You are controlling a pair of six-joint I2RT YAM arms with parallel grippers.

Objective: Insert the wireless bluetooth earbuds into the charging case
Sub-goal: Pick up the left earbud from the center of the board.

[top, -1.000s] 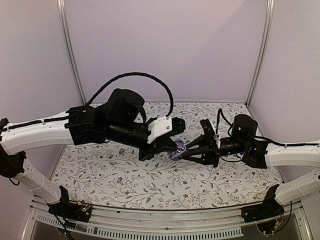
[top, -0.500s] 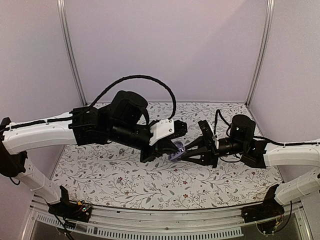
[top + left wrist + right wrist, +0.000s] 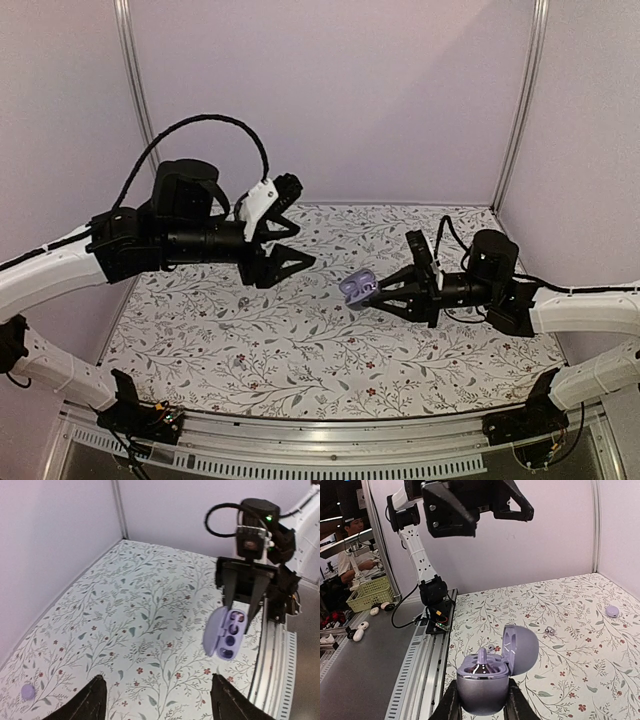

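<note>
My right gripper point(image 3: 372, 293) is shut on the base of the lavender charging case point(image 3: 357, 287), holding it above the cloth. The case's lid point(image 3: 521, 648) stands open. One greyish-lavender earbud point(image 3: 483, 661) sticks up out of a socket in the case point(image 3: 485, 685). A round lavender object point(image 3: 612, 611) lies on the cloth near the back wall and also shows in the left wrist view. My left gripper point(image 3: 290, 228) hangs open and empty, well to the left of the case point(image 3: 226, 632).
The flowered cloth point(image 3: 300, 350) covers the table. A tiny silvery piece point(image 3: 550, 630) lies on it between the case and the far round object. The metal rail point(image 3: 427, 655) runs along the near edge. Walls close the back and both sides.
My left gripper was shut at the case. It has opened and pulled back up and to the left. The right gripper still holds the case in about the same place.
</note>
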